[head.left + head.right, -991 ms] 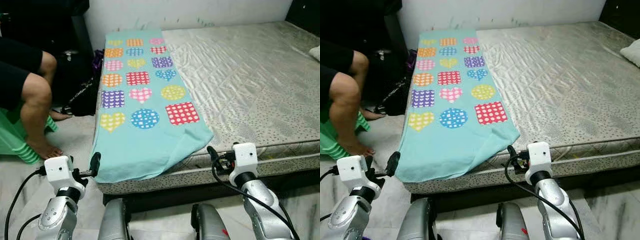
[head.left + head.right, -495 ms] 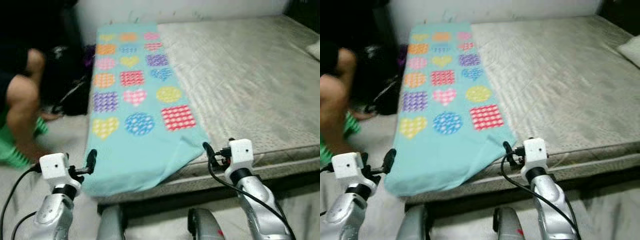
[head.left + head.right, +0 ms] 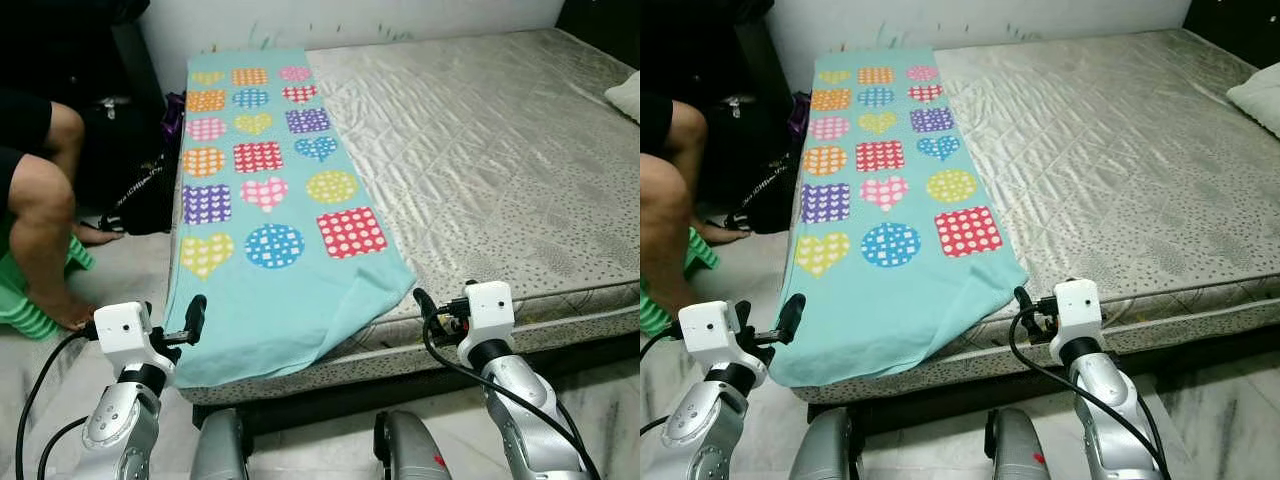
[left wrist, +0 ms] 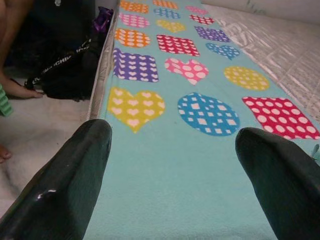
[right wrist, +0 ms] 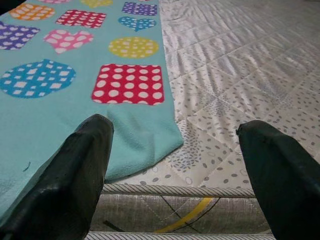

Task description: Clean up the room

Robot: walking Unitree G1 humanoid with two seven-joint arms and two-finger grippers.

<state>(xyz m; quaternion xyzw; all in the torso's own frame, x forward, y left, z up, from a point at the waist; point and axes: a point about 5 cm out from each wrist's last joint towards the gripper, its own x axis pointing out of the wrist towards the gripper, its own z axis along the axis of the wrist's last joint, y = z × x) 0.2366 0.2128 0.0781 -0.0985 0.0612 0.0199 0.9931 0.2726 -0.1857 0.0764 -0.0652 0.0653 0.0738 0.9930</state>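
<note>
Turquoise fleece blanket with coloured heart-and-dot patches (image 3: 270, 215) lies along grey quilted mattress's (image 3: 500, 170) left edge — left gripper (image 4: 170, 150) and right gripper (image 5: 175, 150) both spread, at near edge.

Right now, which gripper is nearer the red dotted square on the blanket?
Right. The right gripper sits just off the blanket's near right corner, below the red dotted square. The left gripper is at the near left corner.

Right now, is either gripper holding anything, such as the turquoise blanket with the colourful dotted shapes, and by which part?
Nothing is held. The left gripper is open at the near corner of the turquoise patterned fleece blanket; the right gripper is open by its near right edge.
</note>
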